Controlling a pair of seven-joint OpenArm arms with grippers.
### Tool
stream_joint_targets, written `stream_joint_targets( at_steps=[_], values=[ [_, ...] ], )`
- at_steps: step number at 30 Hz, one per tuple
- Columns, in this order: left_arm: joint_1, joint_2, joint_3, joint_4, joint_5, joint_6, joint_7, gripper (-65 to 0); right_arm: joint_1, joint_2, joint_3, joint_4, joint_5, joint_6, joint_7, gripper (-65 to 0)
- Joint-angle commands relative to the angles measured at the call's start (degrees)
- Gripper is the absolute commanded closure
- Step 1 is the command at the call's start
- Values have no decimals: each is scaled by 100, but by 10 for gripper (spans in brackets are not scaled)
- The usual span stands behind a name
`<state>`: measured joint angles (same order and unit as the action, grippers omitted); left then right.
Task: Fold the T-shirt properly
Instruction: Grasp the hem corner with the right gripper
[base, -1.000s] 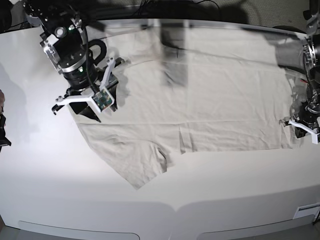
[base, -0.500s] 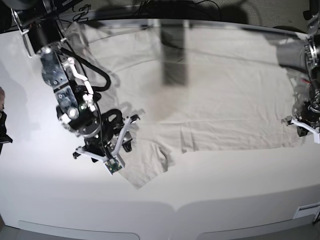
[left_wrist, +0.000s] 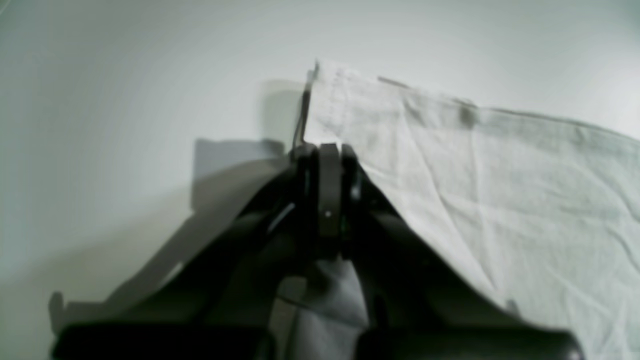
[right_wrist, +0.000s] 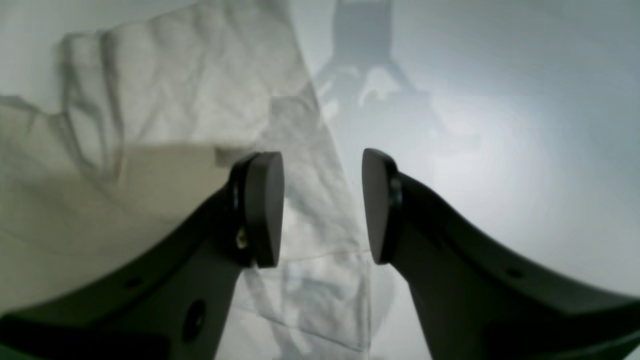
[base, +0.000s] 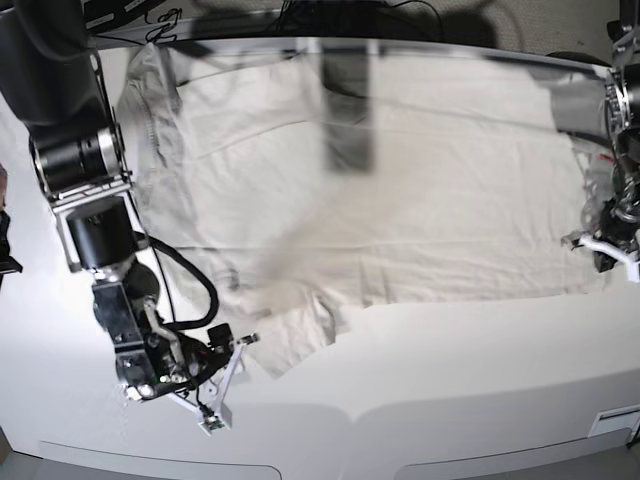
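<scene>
right pincer (base: 243, 342) swung from far-left of T-shirt (base: 420, 190) down to near sleeve tip at front table (base: 450, 400) edge; collar side now uncovered.

My base view bows at its edges, with glare on the surface (base: 430, 380) toward 7 o'clock. Both wrist views look soft and blurred; shadows fall toward 9 o'clock in the left one and 12 o'clock in the right.
</scene>
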<state>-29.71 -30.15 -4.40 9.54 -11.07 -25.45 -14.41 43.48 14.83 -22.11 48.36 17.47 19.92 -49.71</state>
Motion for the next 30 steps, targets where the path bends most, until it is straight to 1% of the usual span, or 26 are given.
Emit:
stream_joint_targets(
  at_steps=[1, 5, 9, 13, 15, 20, 22, 24, 26, 30],
  values=[
    [-61, -98, 7, 20, 50, 42, 170, 0, 264, 24, 39, -146, -15, 57, 103, -261],
    [-61, -98, 7, 20, 50, 42, 101, 0, 369, 24, 39, -1029, -138, 227, 625, -261],
    [-61, -98, 7, 20, 50, 42, 61, 0, 369, 24, 39, -1681, -144, 258, 1325, -261],
    [-63, -98, 7, 20, 50, 42, -9, 0, 365, -13, 39, -2100, -380, 293, 1589, -261],
    [-63, -98, 7, 20, 50, 42, -61, 0, 363, -44, 39, -2240, -374, 472, 1587, -261],
    [-63, -98, 7, 20, 50, 39, -66, 0, 363, -203, 39, -2500, -372, 710, 1537, -261],
    [-61, -98, 7, 20, 52, 39, -63, 0, 363, -264, 39, -2529, -334, 846, 1388, -260],
    [-61, -98, 7, 20, 52, 39, -24, 0, 365, -313, 39, -2529, -334, 892, 1204, -259],
    [-61, -98, 7, 20, 52, 39, -15, 0, 365, -310, 42, -2529, -334, 887, 1064, -225],
    [-61, -98, 7, 20, 50, 39, -22, 0, 363, -306, 42, -2529, -334, 887, 841, -120]
  ],
)
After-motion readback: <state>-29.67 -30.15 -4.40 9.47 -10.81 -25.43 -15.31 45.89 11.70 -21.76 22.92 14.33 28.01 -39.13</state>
